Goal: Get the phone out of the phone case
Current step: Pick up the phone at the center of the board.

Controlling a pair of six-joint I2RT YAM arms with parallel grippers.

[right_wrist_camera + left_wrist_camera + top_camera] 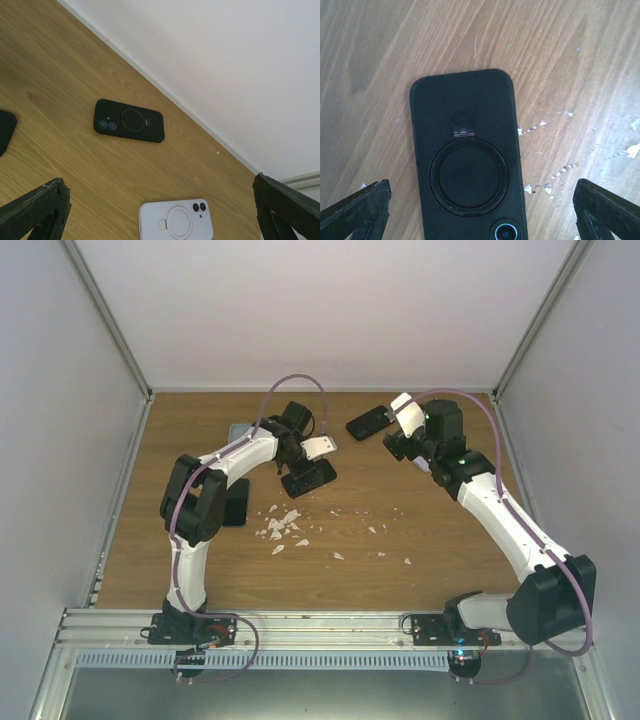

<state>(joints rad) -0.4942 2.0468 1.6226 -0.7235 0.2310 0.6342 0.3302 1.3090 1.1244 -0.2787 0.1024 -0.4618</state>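
Observation:
A black cased phone lies back-up on the wooden table, showing its round ring stand and a camera lens at its near end. It also shows in the top view. My left gripper is open wide just above it, with a finger on each side and neither touching; in the top view it sits at mid-table. My right gripper is open and empty above the table, at the back right in the top view.
A white cased phone lies next to the right gripper. Another black cased phone lies farther off. A black phone is at the back, a dark one at the left. White crumbs litter the middle.

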